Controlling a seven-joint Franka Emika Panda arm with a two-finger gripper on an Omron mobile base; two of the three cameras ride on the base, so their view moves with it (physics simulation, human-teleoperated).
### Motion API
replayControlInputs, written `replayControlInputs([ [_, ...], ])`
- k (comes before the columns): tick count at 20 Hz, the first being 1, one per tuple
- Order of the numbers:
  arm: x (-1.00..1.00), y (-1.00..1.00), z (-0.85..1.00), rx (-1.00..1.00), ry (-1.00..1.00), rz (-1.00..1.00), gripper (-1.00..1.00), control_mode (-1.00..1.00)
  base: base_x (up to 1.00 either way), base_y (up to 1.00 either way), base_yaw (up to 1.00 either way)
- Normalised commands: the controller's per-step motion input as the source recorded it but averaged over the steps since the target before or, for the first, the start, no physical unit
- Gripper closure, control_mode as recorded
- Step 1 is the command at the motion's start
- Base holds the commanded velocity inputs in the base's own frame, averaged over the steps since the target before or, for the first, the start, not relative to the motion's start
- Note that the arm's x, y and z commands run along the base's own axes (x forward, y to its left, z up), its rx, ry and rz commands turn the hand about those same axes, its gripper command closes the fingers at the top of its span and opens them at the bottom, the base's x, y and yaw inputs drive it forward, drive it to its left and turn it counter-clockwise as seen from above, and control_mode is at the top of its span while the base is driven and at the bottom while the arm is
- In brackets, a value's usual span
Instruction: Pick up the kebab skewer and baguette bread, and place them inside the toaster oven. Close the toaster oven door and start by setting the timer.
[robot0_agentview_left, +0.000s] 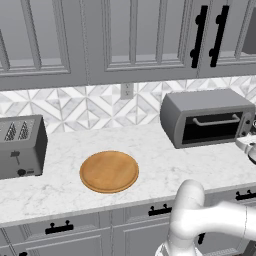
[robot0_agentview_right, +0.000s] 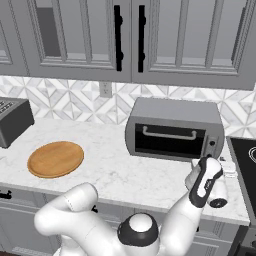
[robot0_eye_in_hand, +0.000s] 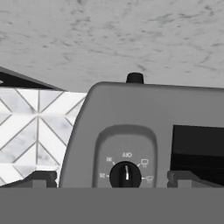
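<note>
The toaster oven (robot0_agentview_right: 174, 129) sits on the countertop (robot0_agentview_right: 115, 175) with its door (robot0_agentview_right: 170, 141) shut. The tool (robot0_eye_in_hand: 113, 178), open and empty, faces the timer knob (robot0_eye_in_hand: 125, 175) at 6 o'clock in the hand view, seemingly lined up to straddle and turn it.

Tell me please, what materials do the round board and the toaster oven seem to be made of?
The round board looks like wood: warm brown, matte, with faint grain. The toaster oven looks like grey painted or brushed metal, smooth with a dull sheen; its door seems to be dark glass.

grey toaster oven (robot0_agentview_right: 175, 129), toaster oven door (robot0_agentview_right: 169, 140) shut
</note>
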Motion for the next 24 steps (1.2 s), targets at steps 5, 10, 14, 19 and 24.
replayControlInputs([
  [5,0.0,0.08,0.0,0.0,0.0,-0.05,-1.0,-1.0,0.0,0.0,0.0],
  [10,0.0,0.05,0.0,0.0,0.0,-0.02,-1.0,-1.0,0.0,0.0,0.0],
  [14,0.05,0.02,0.0,0.0,0.0,-0.02,-1.0,-1.0,0.0,0.0,0.0],
  [19,0.1,0.0,0.0,0.0,0.0,-0.02,1.0,-1.0,0.0,0.0,0.0],
  [24,0.04,0.0,0.0,0.0,0.0,-0.04,1.0,-1.0,0.0,0.0,0.0],
])
